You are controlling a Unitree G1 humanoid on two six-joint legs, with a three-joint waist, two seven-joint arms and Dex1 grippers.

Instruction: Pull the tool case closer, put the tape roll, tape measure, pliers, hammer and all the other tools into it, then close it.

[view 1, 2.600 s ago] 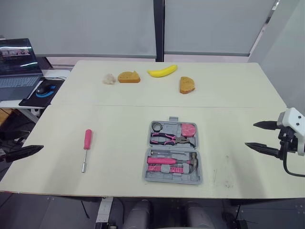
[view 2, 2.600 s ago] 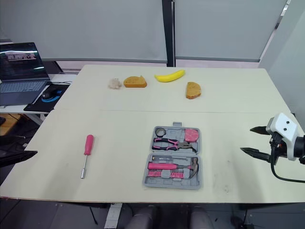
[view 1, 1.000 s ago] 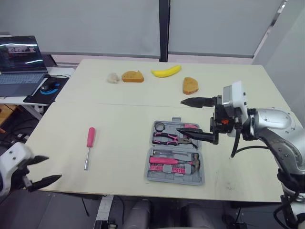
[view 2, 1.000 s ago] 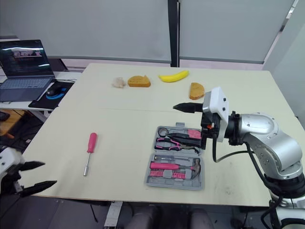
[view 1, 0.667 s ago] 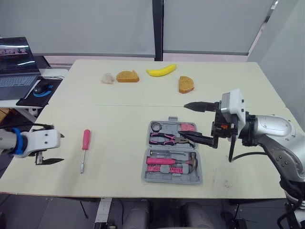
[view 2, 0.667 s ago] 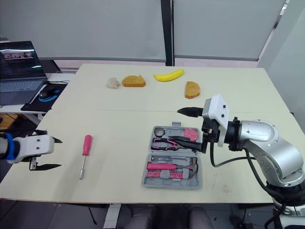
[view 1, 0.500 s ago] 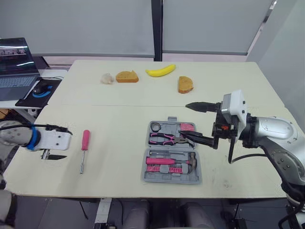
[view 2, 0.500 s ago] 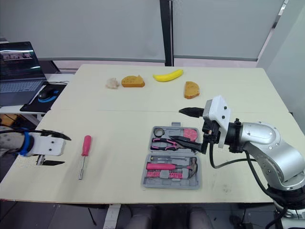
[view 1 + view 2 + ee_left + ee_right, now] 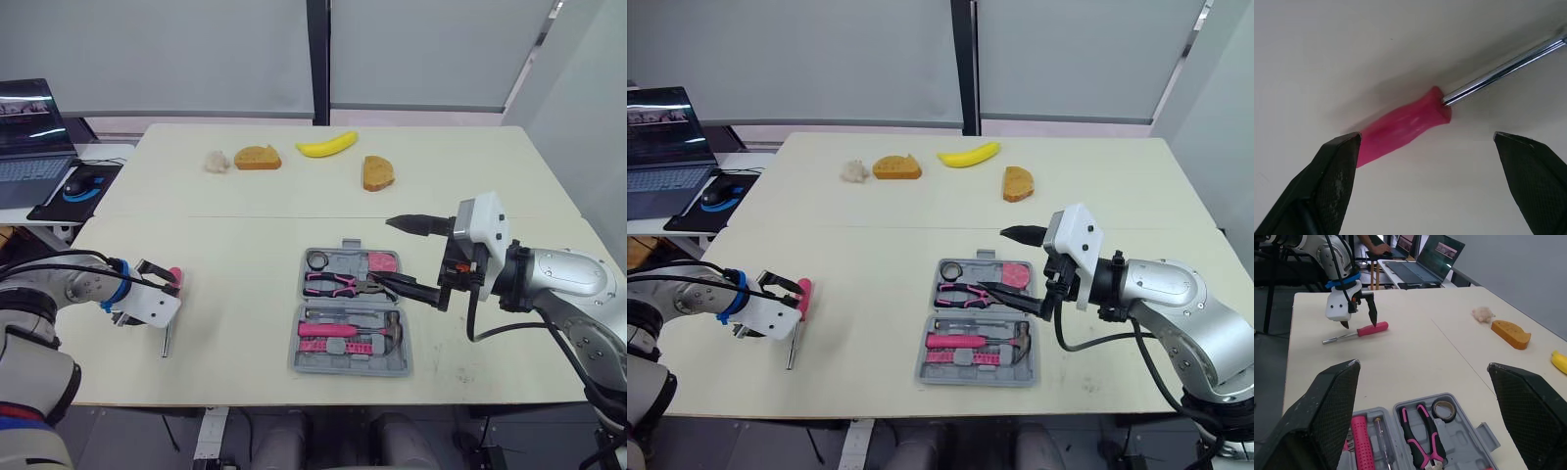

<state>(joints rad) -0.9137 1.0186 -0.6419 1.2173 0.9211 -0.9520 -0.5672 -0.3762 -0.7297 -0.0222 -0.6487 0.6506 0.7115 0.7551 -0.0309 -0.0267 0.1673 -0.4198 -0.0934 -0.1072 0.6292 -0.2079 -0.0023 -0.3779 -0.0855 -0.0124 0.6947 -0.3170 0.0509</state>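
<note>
Left gripper (image 9: 1425,141) spread wide, pink screwdriver (image 9: 1403,125) handle lying between

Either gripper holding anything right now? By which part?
Nothing held: left gripper open astride the screwdriver handle, not clamped; right gripper open above the tool case.

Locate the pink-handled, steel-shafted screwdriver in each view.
Left eye view: pink-handled screwdriver near the cream table's left edge, under the left gripper.
Right eye view: same spot.
Left wrist view: handle between the open fingers.
Right wrist view: beyond the grey plastic tool case, below that gripper.
Shared landmark: the left gripper.
</note>
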